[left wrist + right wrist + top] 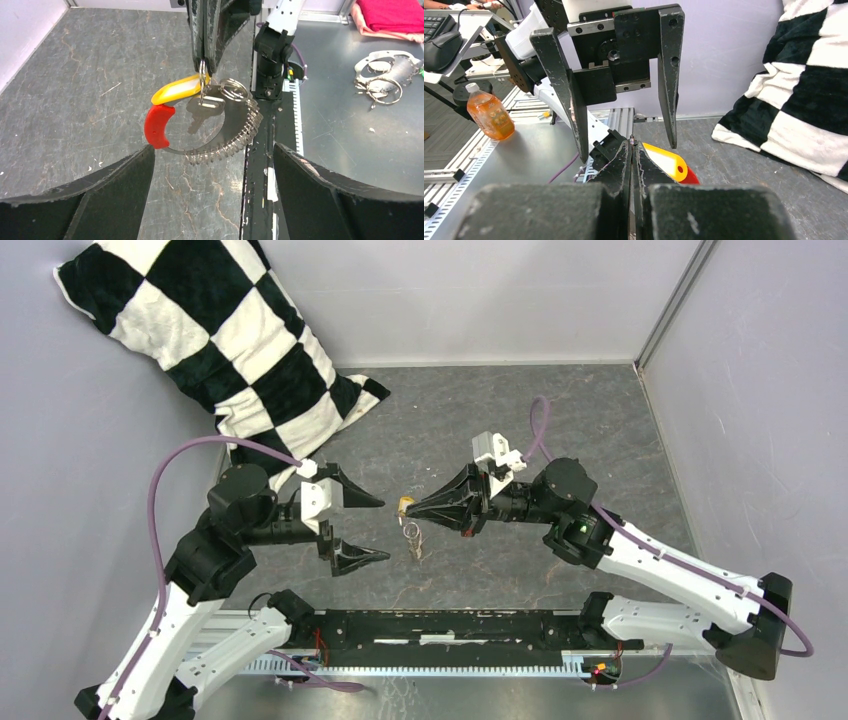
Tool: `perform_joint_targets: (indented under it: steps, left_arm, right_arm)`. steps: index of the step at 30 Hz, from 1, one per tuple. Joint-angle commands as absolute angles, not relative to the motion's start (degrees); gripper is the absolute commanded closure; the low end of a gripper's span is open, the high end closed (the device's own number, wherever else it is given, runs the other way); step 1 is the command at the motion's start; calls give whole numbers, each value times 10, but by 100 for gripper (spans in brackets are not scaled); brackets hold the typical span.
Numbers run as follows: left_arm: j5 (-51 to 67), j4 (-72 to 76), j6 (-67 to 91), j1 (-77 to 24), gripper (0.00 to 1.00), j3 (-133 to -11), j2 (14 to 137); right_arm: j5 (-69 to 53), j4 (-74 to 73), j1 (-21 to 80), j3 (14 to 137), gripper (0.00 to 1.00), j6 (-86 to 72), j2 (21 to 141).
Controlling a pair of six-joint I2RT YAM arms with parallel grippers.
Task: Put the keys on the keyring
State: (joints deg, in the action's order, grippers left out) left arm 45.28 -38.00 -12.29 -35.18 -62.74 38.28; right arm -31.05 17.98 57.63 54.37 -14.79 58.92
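My right gripper (408, 508) is shut on a thin metal loop at the top of a hanging bunch, held above the table. In the left wrist view the bunch shows a yellow tag (175, 92), a silver key (205, 110) and the keyring (235, 140), which has a coiled metal edge and a red sleeve (159, 125). My left gripper (385, 530) is open and empty, facing the bunch from the left at about the same height. Its fingertips (150, 150) sit just short of the ring. The right wrist view shows the shut gripper (632, 145) with the yellow tag (664, 160) beside it.
A black-and-white checkered pillow (220, 340) leans in the back left corner. Walls close the table at the back and right. A black rail (450, 625) runs along the near edge. Off the table are spare metal rings (385, 75), a red cloth (390, 15) and an orange bottle (489, 115).
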Motion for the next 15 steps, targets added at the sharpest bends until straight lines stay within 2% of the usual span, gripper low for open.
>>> perform_joint_targets:
  steps: [1,8,15]
  left_arm:
    - [483,-412,-176,-353,9,-633,380]
    - [476,-418,-196,-353,17,-641,374]
    - [475,-354,-162,-353,38,-638,380]
  right_arm:
    - [-324,239,572,535,99,-168,571]
    - [-353,267,570,528,99,-194,582]
    - [-363,323,570,513,100,-236,592]
